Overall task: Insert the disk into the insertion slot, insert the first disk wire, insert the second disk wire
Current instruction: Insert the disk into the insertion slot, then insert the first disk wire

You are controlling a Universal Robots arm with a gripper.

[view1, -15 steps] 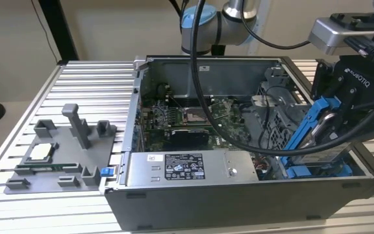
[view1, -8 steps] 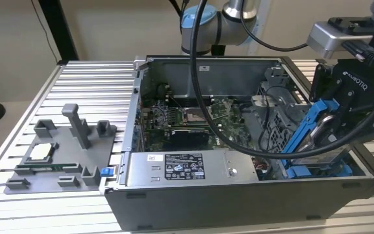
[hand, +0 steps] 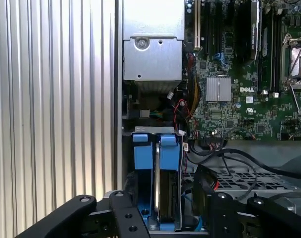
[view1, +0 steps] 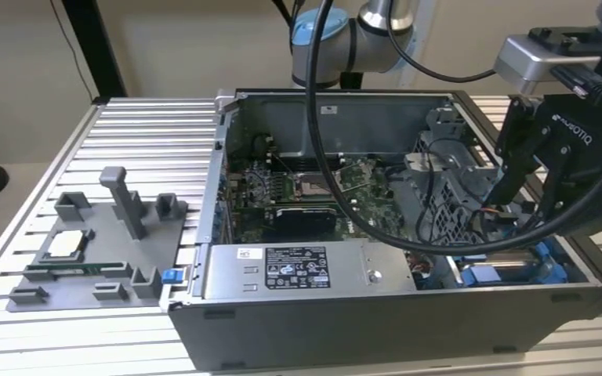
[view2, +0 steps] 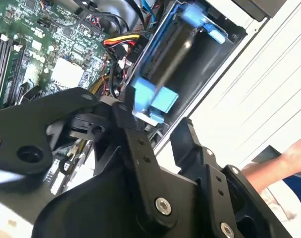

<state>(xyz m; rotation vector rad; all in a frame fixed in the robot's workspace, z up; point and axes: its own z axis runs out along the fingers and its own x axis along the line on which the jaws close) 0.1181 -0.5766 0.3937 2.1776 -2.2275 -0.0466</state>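
Jaws of the gripper point(hand: 168, 210) standing apart, hovering above the disk point(hand: 165, 173), both fingers clear above its blue frame, disk resting inside the insertion slot point(view2: 207, 69), at the open computer case's point(view1: 385, 329) end toward the exterior view's right.

One computer case point(view1: 385, 329) is sitting on one slatted table point(view1: 144, 133), holding one motherboard point(view1: 312, 188), one power-supply box point(view1: 301, 270) and one disk point(hand: 166, 198); one grey fixture tray point(view1: 92, 258) is lying alongside.
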